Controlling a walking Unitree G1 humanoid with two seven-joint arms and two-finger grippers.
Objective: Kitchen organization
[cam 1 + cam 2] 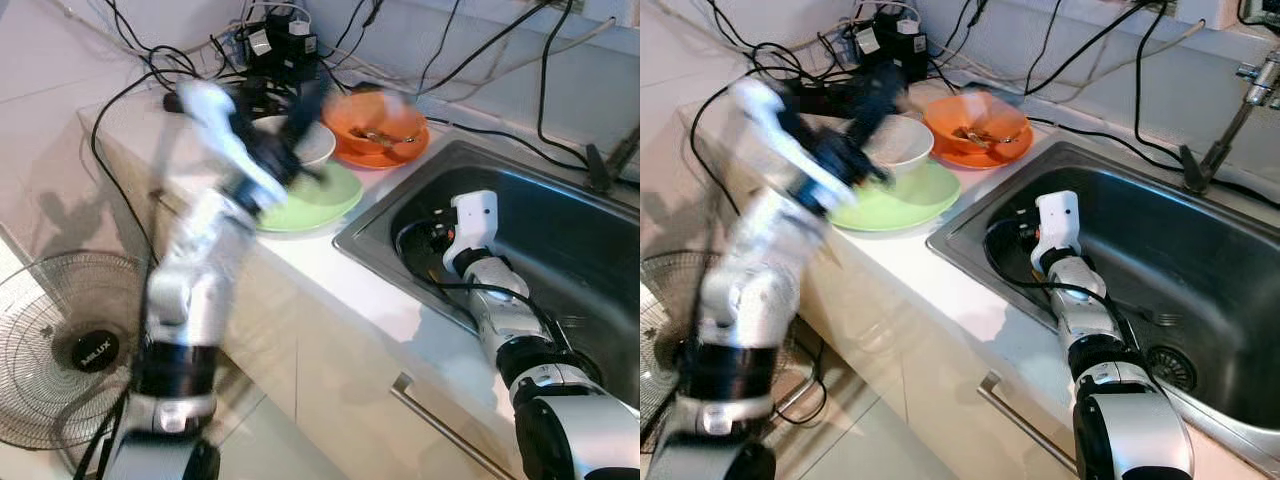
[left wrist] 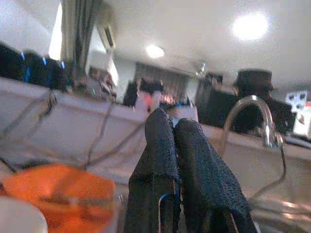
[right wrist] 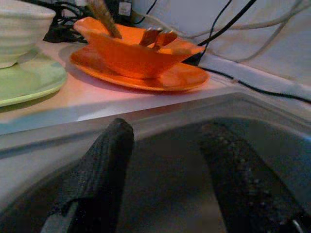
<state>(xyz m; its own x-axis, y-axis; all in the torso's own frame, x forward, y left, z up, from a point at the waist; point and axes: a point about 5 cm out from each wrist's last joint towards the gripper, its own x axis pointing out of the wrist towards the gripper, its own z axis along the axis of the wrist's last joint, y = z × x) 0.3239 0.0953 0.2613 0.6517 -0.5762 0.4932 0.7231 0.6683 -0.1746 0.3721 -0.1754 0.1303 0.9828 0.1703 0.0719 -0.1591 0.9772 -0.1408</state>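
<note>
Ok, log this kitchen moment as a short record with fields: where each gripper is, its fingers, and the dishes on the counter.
left gripper: raised above the counter, fingers shut, empty; arm motion-blurred
right gripper: inside the stainless steel sink, fingers open, empty
white ceramic bowl: sits on the pale green round plate
orange bowl: on an orange plate, utensils inside, beside the sink
fork: lies on the sink floor
faucet: behind the sink

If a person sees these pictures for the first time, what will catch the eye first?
Probably the orange bowl on its orange plate, bright on the counter beside the sink, with a white bowl on a green plate next to it. The blurred left gripper, fingers shut, is raised over the white bowl, and the open right gripper hangs inside the sink.
</note>
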